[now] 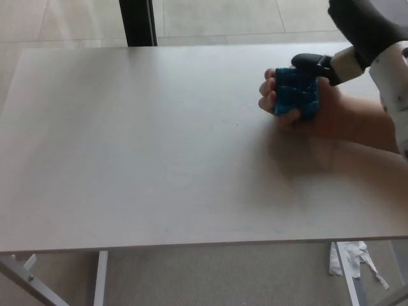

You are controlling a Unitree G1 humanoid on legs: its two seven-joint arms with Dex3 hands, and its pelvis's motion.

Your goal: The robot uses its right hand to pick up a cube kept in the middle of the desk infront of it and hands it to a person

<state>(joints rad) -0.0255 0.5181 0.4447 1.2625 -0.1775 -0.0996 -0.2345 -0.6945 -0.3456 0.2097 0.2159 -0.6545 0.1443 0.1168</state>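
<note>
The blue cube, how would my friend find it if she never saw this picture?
Look at the big pale desk and go to its far right side. A person's hand rests there, fingers curled around the blue cube. It is the only bright blue, bumpy thing, with the robot's black right hand just above it.

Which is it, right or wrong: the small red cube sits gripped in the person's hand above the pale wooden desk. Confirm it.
Wrong in one respect: the cube is blue, not red. The head view shows the small blue cube gripped in the person's hand above the pale wooden desk.
</note>
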